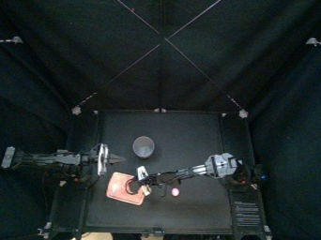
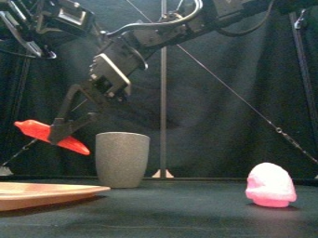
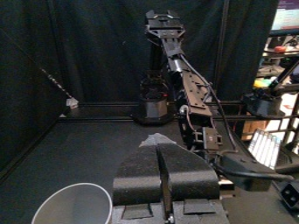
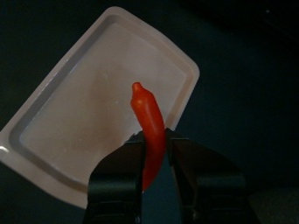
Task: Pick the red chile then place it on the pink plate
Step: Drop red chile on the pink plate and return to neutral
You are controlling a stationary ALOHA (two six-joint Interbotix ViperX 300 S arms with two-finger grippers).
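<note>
- Right wrist view: the red chile [image 4: 147, 127] is clamped in the jaws of the right gripper [image 4: 158, 144], above the pink plate [image 4: 82, 114].
- Jaws of the left gripper [image 3: 160, 144] are pressed together, empty.

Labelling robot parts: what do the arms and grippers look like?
The left arm and right arm are black, jointed, with black cables along them. The left gripper has broad grey jaws tapering to a point; the right gripper has dark blocky jaws.
</note>
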